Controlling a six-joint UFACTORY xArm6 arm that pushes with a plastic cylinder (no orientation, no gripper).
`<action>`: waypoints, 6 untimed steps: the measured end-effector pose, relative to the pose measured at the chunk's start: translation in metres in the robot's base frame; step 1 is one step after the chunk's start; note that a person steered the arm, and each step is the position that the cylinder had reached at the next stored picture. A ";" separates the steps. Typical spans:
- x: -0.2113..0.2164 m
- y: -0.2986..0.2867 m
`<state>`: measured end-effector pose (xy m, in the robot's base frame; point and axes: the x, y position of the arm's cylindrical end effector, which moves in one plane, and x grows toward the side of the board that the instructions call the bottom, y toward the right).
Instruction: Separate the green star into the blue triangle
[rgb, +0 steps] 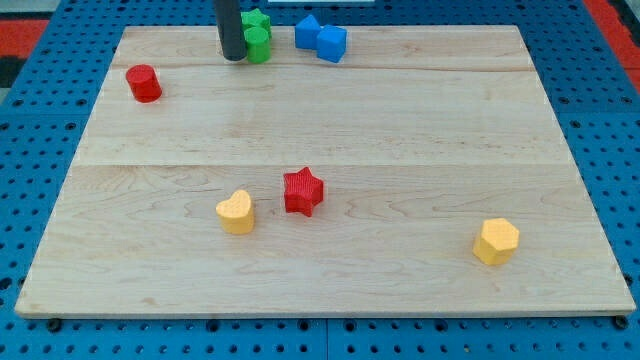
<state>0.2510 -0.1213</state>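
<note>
Near the bench's far edge, left of centre, my tip (234, 58) is sitting just left of the green cylinder (259, 44) and green star (257, 20), seemingly lining up to shove rightward toward the blue triangle (307, 31), there being no jaws.

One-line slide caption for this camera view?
My tip touches the green blocks from the view's left, blue blocks just beyond.
</note>
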 end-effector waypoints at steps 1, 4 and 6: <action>-0.024 -0.028; -0.060 -0.020; -0.057 0.088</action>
